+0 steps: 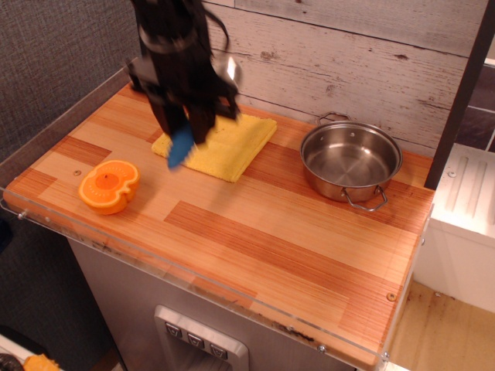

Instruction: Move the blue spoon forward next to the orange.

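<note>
**Mia:** Where is the blue spoon (181, 148) right now?

**Ben:** It is up in the air. The end effector (186, 135) has its two fingers pinched on it, and the blue handle sticks out below them, pointing down. The picture is a bit blurry there, so I think the arm is moving.

**Mia:** Can you see the shiny part of the spoon?

**Ben:** There is something silver high up near the arm by the wall, and I think that is it, but it is too blurry to be sure.

**Mia:** What is under the spoon?

**Ben:** The front left edge of the yellow cloth (228, 146). The spoon does not seem to touch it.

**Mia:** And the orange (109, 185)?

**Ben:** It sits on the tabletop (255, 232) near the front left corner, cut side up. It is some way from the spoon, to the front and left of it. The metal pot (351, 163) is far off on the other side.

**Mia:** So which step is this?

**Ben:** I think it is the carrying step. The pick-up looks done, but the spoon is not beside the orange yet.

**Mia:** What comes next?

**Ben:** My guess is the arm should go forward and left, come down on bare wood just beside the orange without bumping it, and then open its fingers
</note>
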### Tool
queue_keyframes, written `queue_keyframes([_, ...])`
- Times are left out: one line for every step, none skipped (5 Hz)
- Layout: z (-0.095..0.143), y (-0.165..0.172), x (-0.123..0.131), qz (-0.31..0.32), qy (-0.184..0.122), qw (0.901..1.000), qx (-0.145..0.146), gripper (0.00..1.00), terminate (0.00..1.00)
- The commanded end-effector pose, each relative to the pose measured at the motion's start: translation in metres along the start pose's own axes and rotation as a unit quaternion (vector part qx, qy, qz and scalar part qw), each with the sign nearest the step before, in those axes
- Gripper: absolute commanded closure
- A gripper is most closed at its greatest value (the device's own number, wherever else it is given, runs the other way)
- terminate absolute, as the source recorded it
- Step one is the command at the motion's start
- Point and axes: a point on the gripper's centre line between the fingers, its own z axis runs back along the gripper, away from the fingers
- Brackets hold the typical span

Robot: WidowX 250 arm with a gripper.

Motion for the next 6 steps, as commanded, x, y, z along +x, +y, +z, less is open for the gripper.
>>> queue_keyframes([-0.01, -0.038, -0.026, -0.039, 0.016, 0.9989, -0.022, 1.0, 0.0])
queue_keyframes([-0.021, -0.043, -0.032, -0.048, 0.027, 0.9984, -0.017, 1.0, 0.0])
queue_keyframes([-0.03, -0.043, -0.034, -0.046, 0.037, 0.9981, -0.016, 1.0, 0.0])
queue_keyframes([-0.039, -0.043, -0.034, -0.04, 0.047, 0.9979, -0.017, 1.0, 0.0])
queue_keyframes([-0.046, -0.043, -0.035, -0.04, 0.061, 0.9972, -0.018, 1.0, 0.0])
queue_keyframes([-0.047, -0.044, -0.036, -0.04, 0.066, 0.9967, -0.024, 0.0, 0.0])
